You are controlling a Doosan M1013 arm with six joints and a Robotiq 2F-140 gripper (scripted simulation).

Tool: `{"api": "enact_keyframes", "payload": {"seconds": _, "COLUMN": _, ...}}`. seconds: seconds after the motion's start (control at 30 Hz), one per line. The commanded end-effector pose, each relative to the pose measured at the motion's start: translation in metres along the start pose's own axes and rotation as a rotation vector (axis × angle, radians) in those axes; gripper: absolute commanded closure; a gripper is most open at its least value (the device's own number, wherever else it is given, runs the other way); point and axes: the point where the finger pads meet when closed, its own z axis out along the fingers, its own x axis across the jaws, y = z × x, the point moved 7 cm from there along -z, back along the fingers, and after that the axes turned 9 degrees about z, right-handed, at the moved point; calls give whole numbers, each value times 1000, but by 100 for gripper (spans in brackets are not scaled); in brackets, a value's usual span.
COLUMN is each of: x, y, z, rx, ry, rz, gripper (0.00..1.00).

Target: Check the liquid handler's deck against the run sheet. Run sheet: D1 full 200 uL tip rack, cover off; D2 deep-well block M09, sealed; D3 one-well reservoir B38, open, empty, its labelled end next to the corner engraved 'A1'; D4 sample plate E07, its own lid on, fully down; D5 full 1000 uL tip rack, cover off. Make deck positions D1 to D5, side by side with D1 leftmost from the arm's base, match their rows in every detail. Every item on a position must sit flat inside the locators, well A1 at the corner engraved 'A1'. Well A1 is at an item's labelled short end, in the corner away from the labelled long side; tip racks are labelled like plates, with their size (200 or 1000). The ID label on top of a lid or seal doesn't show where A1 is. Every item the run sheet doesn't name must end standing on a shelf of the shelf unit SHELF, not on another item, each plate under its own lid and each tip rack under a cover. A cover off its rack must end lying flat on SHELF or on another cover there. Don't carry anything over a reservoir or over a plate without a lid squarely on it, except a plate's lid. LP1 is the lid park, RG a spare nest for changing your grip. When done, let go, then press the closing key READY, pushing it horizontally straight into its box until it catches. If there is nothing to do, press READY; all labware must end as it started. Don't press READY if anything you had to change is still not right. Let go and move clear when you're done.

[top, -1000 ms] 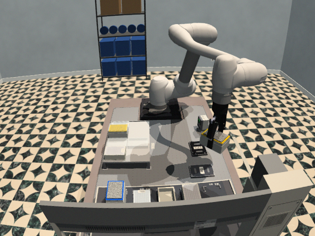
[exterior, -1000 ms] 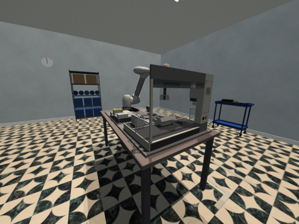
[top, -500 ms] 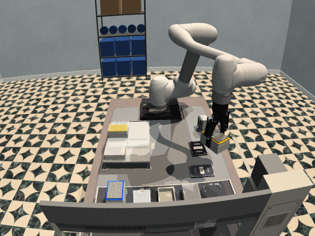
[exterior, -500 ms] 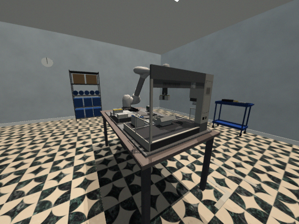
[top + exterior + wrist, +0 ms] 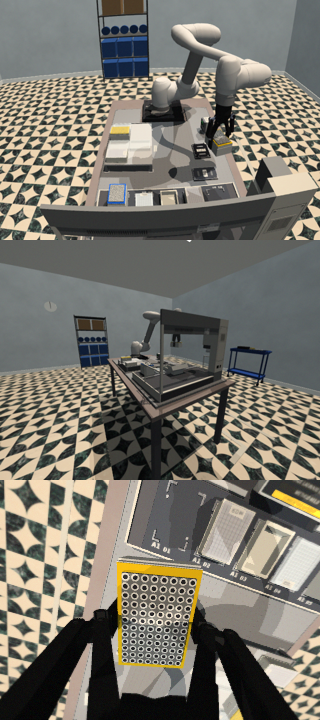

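My gripper (image 5: 218,138) is shut on a yellow-rimmed tip rack (image 5: 221,143) with its cover off, and holds it in the air over the table's right side. In the wrist view the rack (image 5: 157,618) sits between the black fingers, its tips visible. Past it lies the empty deck position D1 (image 5: 171,516), then a sealed deep-well block (image 5: 227,529), a tan open reservoir (image 5: 265,547) and a plate (image 5: 302,562). In the top view the deck row runs along the front: the empty nest (image 5: 219,192), the block (image 5: 193,195), the reservoir (image 5: 168,197), the plate (image 5: 143,199) and a blue-rimmed tip rack (image 5: 116,193).
The shelf unit (image 5: 127,145) on the table's left carries a yellow tip rack (image 5: 119,130) and pale covered items. Two black nests (image 5: 200,150) (image 5: 204,173) lie below the gripper's left. A small box with a green key (image 5: 204,124) stands behind it. The handler's frame (image 5: 281,196) rises at front right.
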Motion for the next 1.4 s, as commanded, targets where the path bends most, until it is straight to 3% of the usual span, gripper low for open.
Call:
{"api": "enact_keyframes", "payload": {"seconds": 0.0, "x": 0, "y": 0, "z": -1, "rx": 2, "ry": 0, "rz": 73, "gripper": 90}}
{"api": "enact_keyframes", "payload": {"seconds": 0.33, "x": 0, "y": 0, "z": -1, "rx": 2, "ry": 0, "rz": 233, "gripper": 90}}
{"api": "enact_keyframes", "payload": {"seconds": 0.77, "x": 0, "y": 0, "z": -1, "rx": 2, "ry": 0, "rz": 238, "gripper": 90}}
{"api": "enact_keyframes", "payload": {"seconds": 1.27, "x": 8, "y": -75, "z": -2, "rx": 2, "ry": 0, "rz": 238, "gripper": 90}}
{"api": "enact_keyframes", "payload": {"seconds": 1.37, "x": 8, "y": -80, "z": -2, "rx": 2, "ry": 0, "rz": 238, "gripper": 90}}
